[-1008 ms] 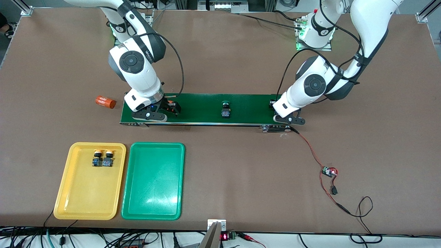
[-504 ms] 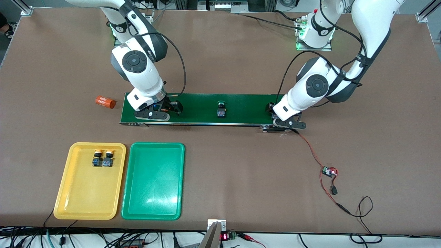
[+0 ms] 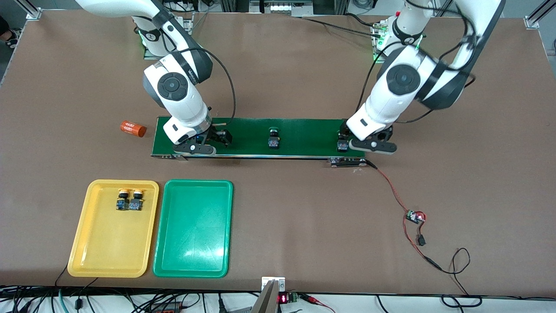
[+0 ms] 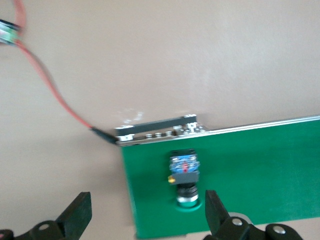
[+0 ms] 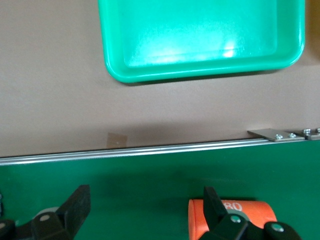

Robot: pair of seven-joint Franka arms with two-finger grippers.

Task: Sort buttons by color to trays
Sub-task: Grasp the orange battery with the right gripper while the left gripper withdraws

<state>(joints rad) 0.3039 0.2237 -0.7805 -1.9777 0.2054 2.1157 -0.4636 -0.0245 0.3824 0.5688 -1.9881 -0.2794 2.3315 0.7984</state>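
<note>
1. A green-capped button [image 3: 273, 138] has travelled along the conveyor belt [image 3: 304, 130] toward the right arm's end; a second button [image 4: 184, 176] now lies released under the risen left gripper [image 4: 145, 217], jaws wide.
2. Right gripper [image 5: 145, 210], jaws wide, over an orange cylinder [image 5: 240, 216].
3. Two yellow-capped buttons [image 3: 130, 199] lie in the yellow tray [image 3: 87, 243]; the green tray [image 3: 191, 261] is alongside.
4. Another orange cylinder [image 3: 132, 128] carries unreadable white print.

One yellow tray [image 3: 82, 243], one green tray [image 3: 192, 271], dark-green conveyor belt [image 3: 304, 134].

1. Front view: high up, facing the arm bases, taking in the whole desk [image 3: 304, 208]
2. Left wrist view: close, looking down on the belt [image 4: 260, 165] end
3. Right wrist view: close, looking down on belt and green tray [image 5: 200, 45]
4. All three share the belt
</note>
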